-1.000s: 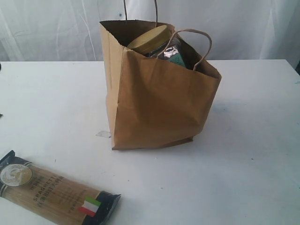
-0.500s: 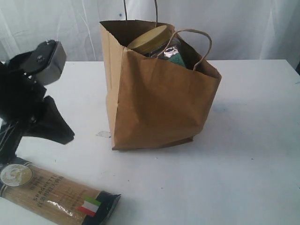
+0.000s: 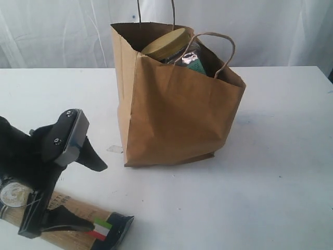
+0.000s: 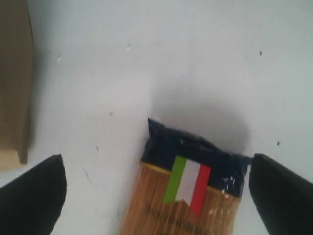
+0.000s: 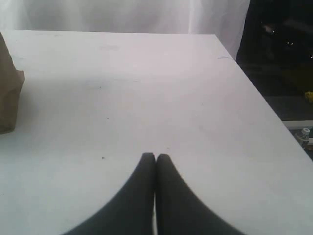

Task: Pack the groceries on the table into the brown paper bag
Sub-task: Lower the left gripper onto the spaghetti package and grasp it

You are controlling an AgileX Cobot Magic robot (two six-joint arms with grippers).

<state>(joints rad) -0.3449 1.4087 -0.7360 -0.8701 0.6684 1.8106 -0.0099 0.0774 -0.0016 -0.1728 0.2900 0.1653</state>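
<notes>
The spaghetti pack (image 3: 106,229) with the Italian flag lies flat on the white table (image 3: 281,172) at the front left. My left gripper (image 3: 96,195) hangs open just above its flag end, and in the left wrist view the pack (image 4: 190,196) lies between the two spread fingers (image 4: 34,196), untouched. The brown paper bag (image 3: 177,109) stands upright in the middle. A clear jar with a mustard lid (image 3: 165,44) and a silvery-green package (image 3: 193,62) show at its mouth. My right gripper (image 5: 155,157) is shut and empty over bare table.
A corner of the bag (image 5: 9,98) shows at the side of the right wrist view, and the table's edge (image 5: 254,83) drops off to a dark floor. A white curtain (image 3: 260,31) hangs behind the table. A small scrap (image 3: 114,149) lies by the bag's base.
My left arm came into view from the left and dropped down over the spaghetti pack, its jaws now spread. The bag, the pack and the right gripper have not moved.
</notes>
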